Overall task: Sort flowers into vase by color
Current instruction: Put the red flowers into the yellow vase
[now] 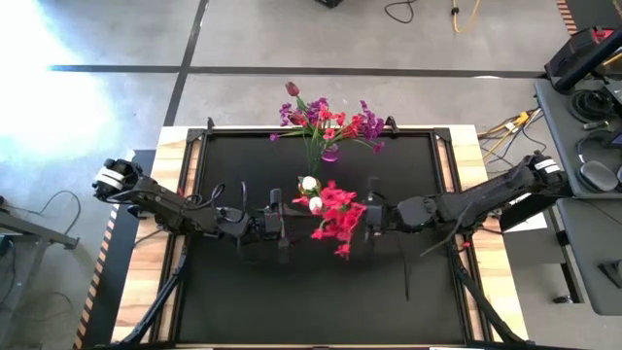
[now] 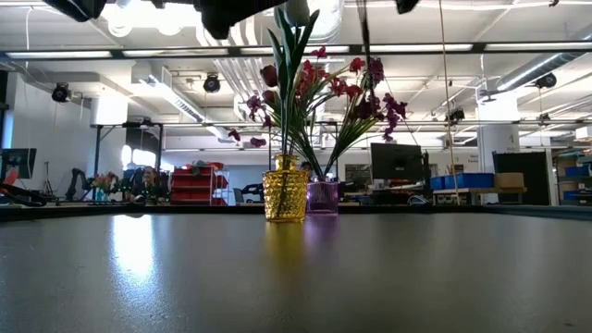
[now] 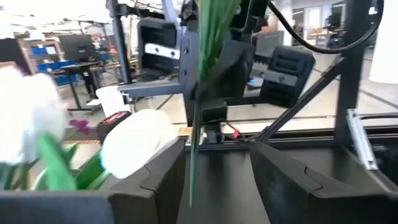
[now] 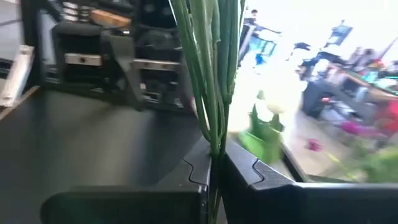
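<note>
Right wrist view: a bunch of green stems (image 4: pixel 211 81) is being pinched between the closed jaws of the right gripper (image 4: pixel 214 168), the stems rising straight out of the seam where the fingers meet. Opposite, the left gripper (image 3: pixel 217 171) is standing with its jaws apart, one stem (image 3: pixel 194 149) hanging in the gap between them and touching neither finger as far as can be told; white blooms (image 3: pixel 134 142) are lying just beside its left finger. From above, the red spray (image 1: pixel 335 216) is being held between the two grippers in front and to the right of the yellow vase (image 2: pixel 285 192), with the purple vase (image 2: pixel 323 197) just behind. Slipping is being risked: the thin stems are being carried by one narrow pinch, and the spray could be tilted sideways, snagged on the white blooms, or the vase tipped.
</note>
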